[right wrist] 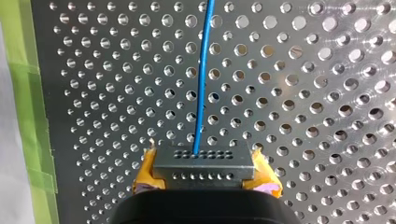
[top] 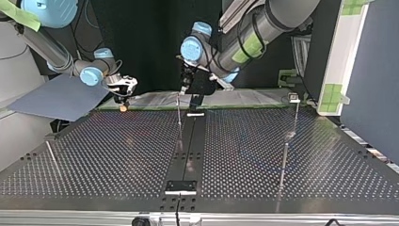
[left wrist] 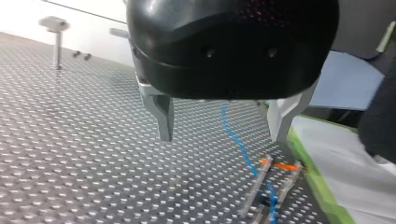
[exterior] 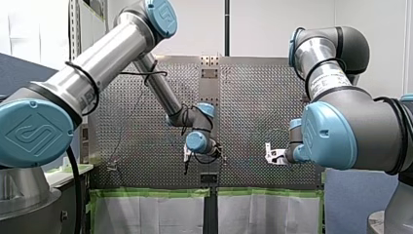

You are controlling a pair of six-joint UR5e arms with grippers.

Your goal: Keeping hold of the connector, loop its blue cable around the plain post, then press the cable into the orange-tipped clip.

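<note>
My right gripper [right wrist: 205, 176] is closed on the small grey plastic connector block with rows of pin holes [right wrist: 203, 161]. Its yellow pads clamp the block's two short sides. The thin blue cable [right wrist: 201, 84] leaves the block's front face and runs away at the gripper's twelve o'clock, over the perforated metal table [right wrist: 327, 93].

My left gripper [left wrist: 220, 137] is wide open with nothing between its metal fingers, and it hangs above the table. Just beyond it, at about its five o'clock, the cable passes the two-pronged clip with orange tips [left wrist: 279, 166]. I cannot tell whether the cable is seated there. A slim metal post with a flat cap [left wrist: 57, 42] stands well apart at ten o'clock, and I take it for the plain post.

I judge the cable light and limp with a little spring, so it will follow a gentle pull but slacken easily. The connector is rigid and smooth, so a hard tug could slide it out of the pads. I would keep the side grip and press on the cable right beside the clip.
</note>
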